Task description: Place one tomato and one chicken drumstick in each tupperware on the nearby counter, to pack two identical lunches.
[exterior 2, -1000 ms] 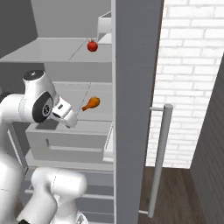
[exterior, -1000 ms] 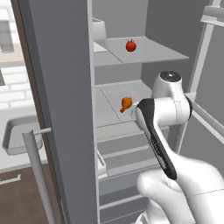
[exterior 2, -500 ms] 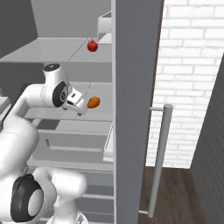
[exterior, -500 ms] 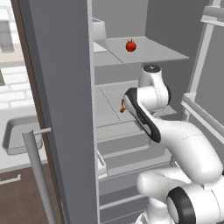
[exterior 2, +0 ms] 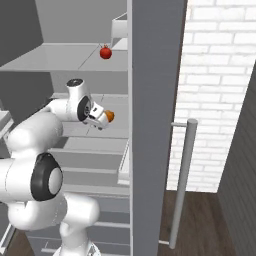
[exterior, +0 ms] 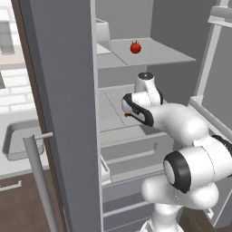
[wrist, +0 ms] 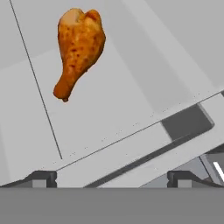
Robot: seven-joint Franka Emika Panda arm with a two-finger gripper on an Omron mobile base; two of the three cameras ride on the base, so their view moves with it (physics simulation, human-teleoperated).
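A red tomato [exterior: 135,47] [exterior 2: 105,52] sits on the upper shelf of the open fridge. One shelf lower lies a browned chicken drumstick [wrist: 78,48] [exterior 2: 108,116], thick end away from the hand. A sliver of the drumstick [exterior: 126,114] peeks out beside the hand in the left base view. My gripper [wrist: 111,177] [exterior 2: 97,117] [exterior: 131,108] is open and empty. It hovers at the front of that shelf, short of the drumstick and not touching it. One tupperware is in view. A strip of the counter [exterior: 18,167] shows at far left.
The grey fridge door [exterior: 63,113] [exterior 2: 155,125] stands open close beside the arm, its bar handle [exterior: 38,181] [exterior 2: 182,185] sticking out. Drawers [exterior: 136,156] fill the fridge below the shelf. The grey tupperware stands on the counter. A brick wall [exterior 2: 220,75] rises at right.
The arm has swung forward into the fridge, carrying the hand over the middle shelf's front and close to the drumstick. The jaws stayed open. Tomato and drumstick have not moved.
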